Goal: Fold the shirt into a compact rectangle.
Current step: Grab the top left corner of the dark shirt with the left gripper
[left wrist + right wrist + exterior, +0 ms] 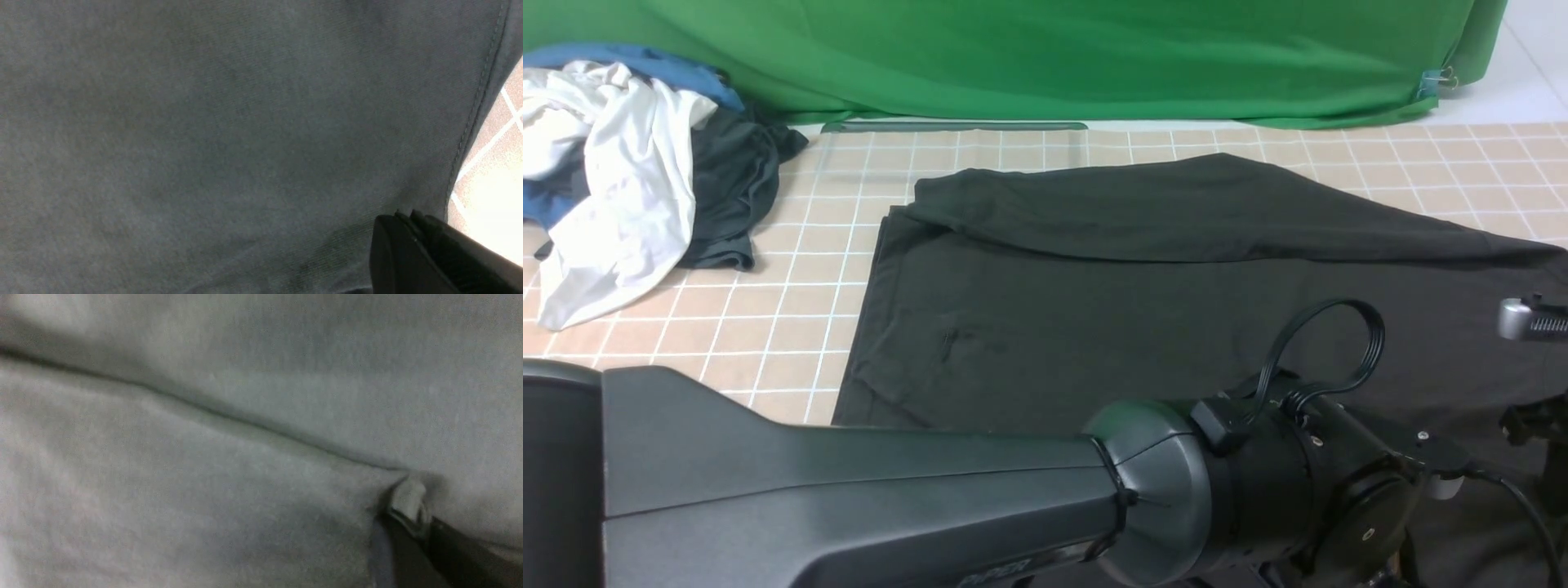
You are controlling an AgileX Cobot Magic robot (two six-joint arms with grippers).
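The black shirt (pixel 1143 310) lies spread over the tiled table, its far edge folded toward me in a long flap (pixel 1217 204). No print shows. My left arm (pixel 866 498) crosses the foreground, and its gripper is hidden in the front view. In the left wrist view the left gripper (pixel 404 215) is shut, tips against the shirt (pixel 229 139) beside its stitched hem (pixel 476 110). No cloth shows between them. In the right wrist view the right gripper (pixel 408 500) is shut on a small pinch of the shirt (pixel 229 498) at the end of a crease (pixel 245 418).
A pile of white (pixel 613 171), blue and dark grey garments (pixel 731 188) sits at the far left of the table (pixel 792 327). A green backdrop (pixel 1045 57) hangs behind. Part of the right arm (pixel 1531 318) juts in at the right edge.
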